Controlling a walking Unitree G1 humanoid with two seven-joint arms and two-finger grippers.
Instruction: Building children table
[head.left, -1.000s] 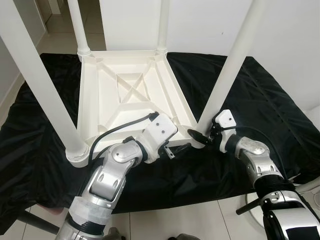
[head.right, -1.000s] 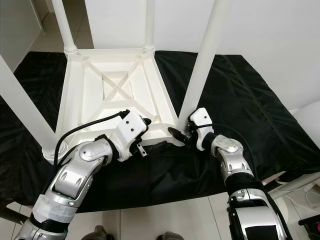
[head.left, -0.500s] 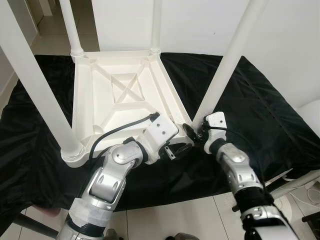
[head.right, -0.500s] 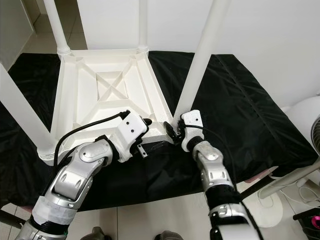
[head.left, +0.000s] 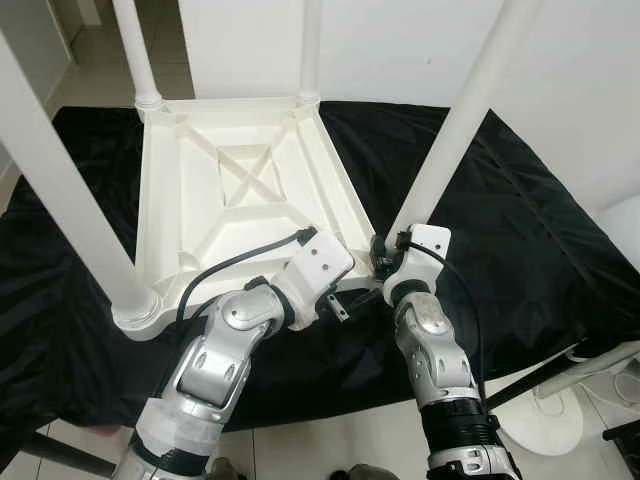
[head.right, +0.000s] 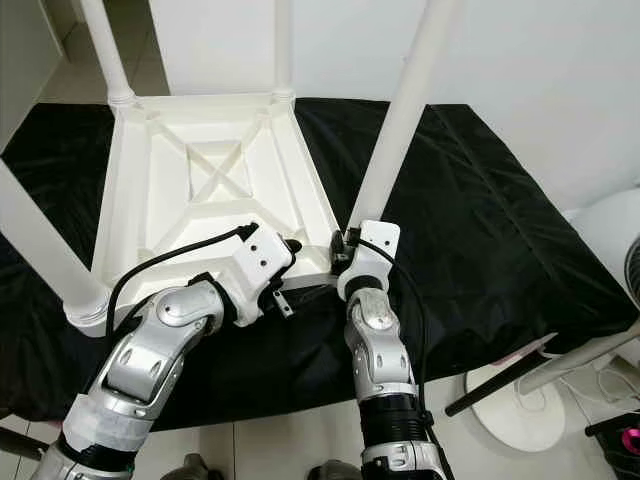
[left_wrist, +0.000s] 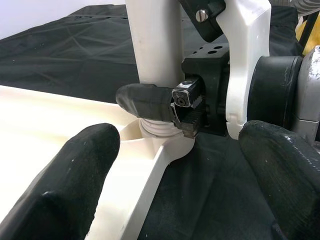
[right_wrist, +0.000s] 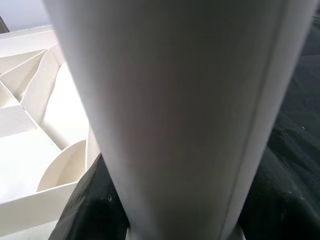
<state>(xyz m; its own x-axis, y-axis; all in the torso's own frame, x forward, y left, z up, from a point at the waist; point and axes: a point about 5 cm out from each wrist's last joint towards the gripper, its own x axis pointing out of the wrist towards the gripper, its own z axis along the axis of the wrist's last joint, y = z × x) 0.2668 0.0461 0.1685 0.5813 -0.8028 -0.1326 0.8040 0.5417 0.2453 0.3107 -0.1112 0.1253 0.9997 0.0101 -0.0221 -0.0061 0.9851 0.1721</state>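
A white plastic children's table (head.left: 230, 190) lies upside down on a black cloth (head.left: 520, 230) spread over a raised work table, its ribbed underside facing up and its four white legs standing from the corners. The leg at the near right corner (head.left: 455, 135) is the one being handled.

The right gripper (left_wrist: 165, 102) is at the foot of this leg, just above the ribbed white collar where the leg meets the corner socket. The left wrist view shows this best: one black finger (left_wrist: 145, 100) wraps across the front of the leg, touching it, with the toothed metal pad beside it against the leg's side. The right wrist view shows the leg (right_wrist: 175, 115) close up between the two dark fingers (right_wrist: 92, 200), which press its lower part from both sides, so the right gripper is clenched around the leg. The table's ribbed underside (right_wrist: 30, 150) lies just beside it.

The left gripper (head.left: 355, 298) hovers at the near edge of the table, beside that same corner. In the left wrist view its two black fingers (left_wrist: 75, 175) stand wide apart, released, with the table's rim (left_wrist: 150, 195) and the cloth between them, touching neither.

A white stand base (head.left: 540, 425) rests on the tiled floor beyond the cloth's near right corner.
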